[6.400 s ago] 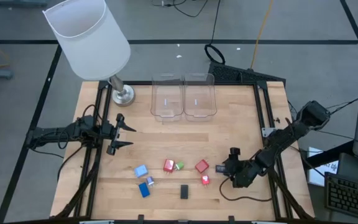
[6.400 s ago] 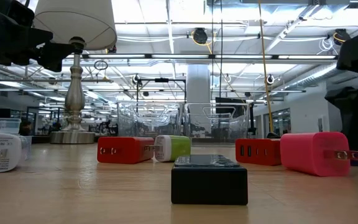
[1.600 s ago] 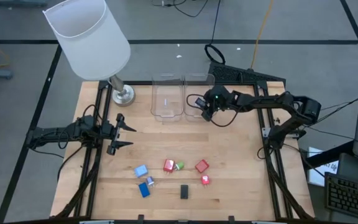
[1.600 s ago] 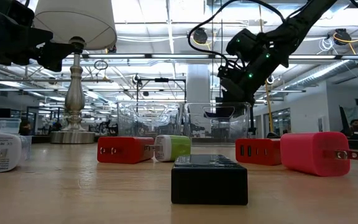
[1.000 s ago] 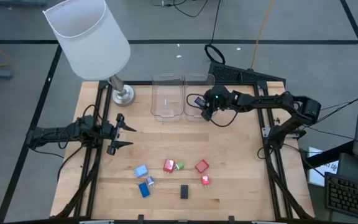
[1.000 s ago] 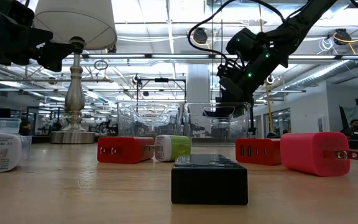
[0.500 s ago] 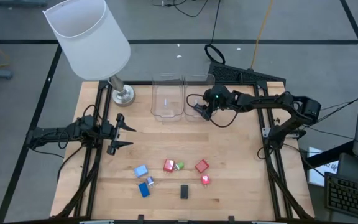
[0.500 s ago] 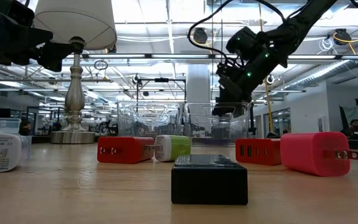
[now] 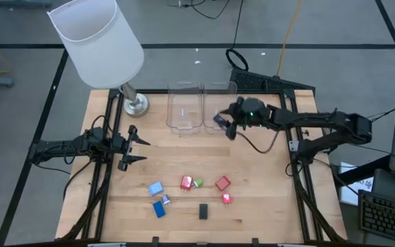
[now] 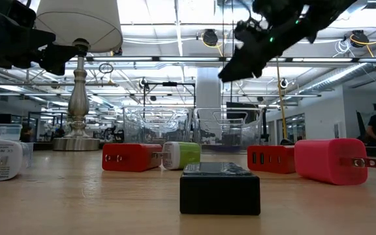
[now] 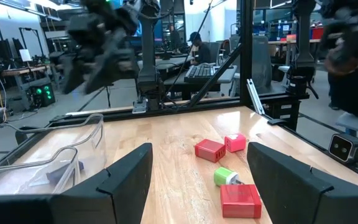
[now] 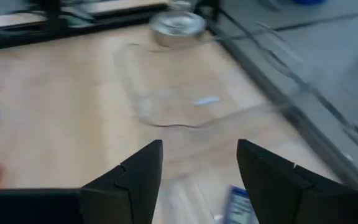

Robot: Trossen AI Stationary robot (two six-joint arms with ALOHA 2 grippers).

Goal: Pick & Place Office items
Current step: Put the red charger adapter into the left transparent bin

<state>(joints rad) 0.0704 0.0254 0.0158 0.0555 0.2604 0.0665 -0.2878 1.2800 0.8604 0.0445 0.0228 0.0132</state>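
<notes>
A robotics lab inside a big open office or workshop hall. Wooden table (image 9: 252, 165) in a black metal frame (image 9: 295, 130), two arms clamped at its sides, cables (image 9: 235, 58) trailing over grey floor beyond the far edge. Behind, across the hall: exposed ceiling with strip lights (image 10: 175, 32), glass partitions, desks with screens, a keyboard (image 9: 382, 213) at near right, seated person (image 11: 194, 46) at a workstation.
</notes>
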